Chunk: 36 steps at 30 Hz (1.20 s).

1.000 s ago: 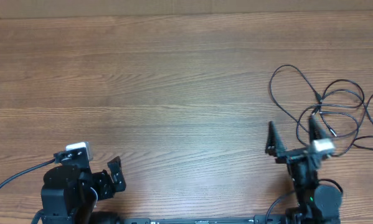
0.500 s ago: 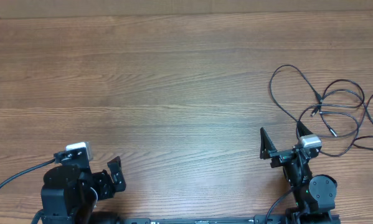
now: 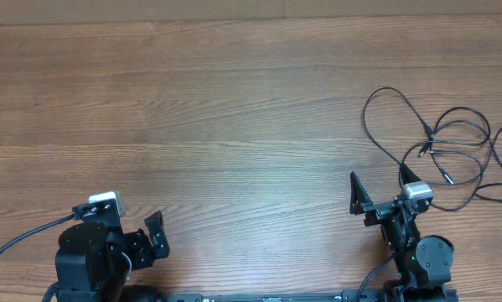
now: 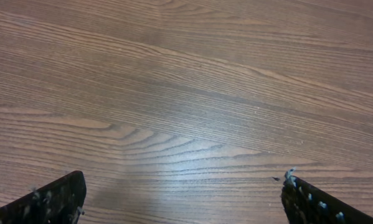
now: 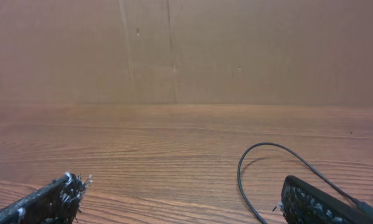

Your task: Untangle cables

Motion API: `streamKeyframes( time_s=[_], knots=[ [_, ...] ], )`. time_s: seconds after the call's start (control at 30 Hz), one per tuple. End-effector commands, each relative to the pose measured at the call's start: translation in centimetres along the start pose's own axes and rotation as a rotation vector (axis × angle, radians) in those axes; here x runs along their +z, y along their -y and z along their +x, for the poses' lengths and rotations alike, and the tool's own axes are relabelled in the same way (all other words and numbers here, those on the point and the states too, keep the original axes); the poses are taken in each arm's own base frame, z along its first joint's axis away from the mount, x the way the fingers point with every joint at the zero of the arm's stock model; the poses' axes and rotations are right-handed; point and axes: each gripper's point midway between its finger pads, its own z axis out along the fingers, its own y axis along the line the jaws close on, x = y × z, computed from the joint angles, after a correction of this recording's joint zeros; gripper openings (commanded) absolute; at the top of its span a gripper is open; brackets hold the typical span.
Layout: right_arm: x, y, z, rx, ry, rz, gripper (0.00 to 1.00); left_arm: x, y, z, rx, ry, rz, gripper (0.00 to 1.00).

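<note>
Overhead: cables [image 3: 429, 144] lie in loose, overlapping loops at the right edge of the table [image 3: 234, 109], about mid-depth. Right gripper [image 3: 379, 186] is by the near edge with fingers spread, its right finger close to the nearest loop; contact can't be judged. Left gripper [image 3: 154, 236] is near the near-left corner.

Left wrist: left gripper [image 4: 183, 190] is released, tips wide apart, with bare wood between them.

Right wrist: right gripper [image 5: 180, 190] is released and holds nothing. One loop of the cables [image 5: 238, 177] curves on the wood just inside the right fingertip [image 5: 311, 202]. Brown wall [image 5: 174, 50] behind.
</note>
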Motion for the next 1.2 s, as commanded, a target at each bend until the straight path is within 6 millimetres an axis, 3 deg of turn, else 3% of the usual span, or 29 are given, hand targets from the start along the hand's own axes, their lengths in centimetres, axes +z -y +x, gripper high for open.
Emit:
streamKeyframes(
  time_s=[0.0, 0.53, 0.7, 0.97, 1.17],
  knots=[
    [0.0, -0.3, 0.2, -0.005, 0.001, -0.014, 1.00, 0.0, 0.0, 0.1, -0.006, -0.001, 0.005, 1.00],
    [0.0, -0.3, 0.2, -0.005, 0.001, -0.014, 1.00, -0.1, -0.1, -0.3, -0.001, 0.042, 0.004, 1.00],
    [0.0, -0.3, 0.2, -0.005, 0.001, -0.014, 1.00, 1.1, 0.6, -2.2, 0.046, 0.240, 0.055, 1.00],
    [0.0, -0.3, 0.2, -0.005, 0.001, -0.014, 1.00, 4.6, 1.1, -3.1, 0.049, 0.529, 0.130, 1.00],
    [0.0, -0.3, 0.2, -0.005, 0.001, -0.014, 1.00, 5.4, 2.7, -5.0, 0.196, 0.768, 0.193, 1.00]
  ],
)
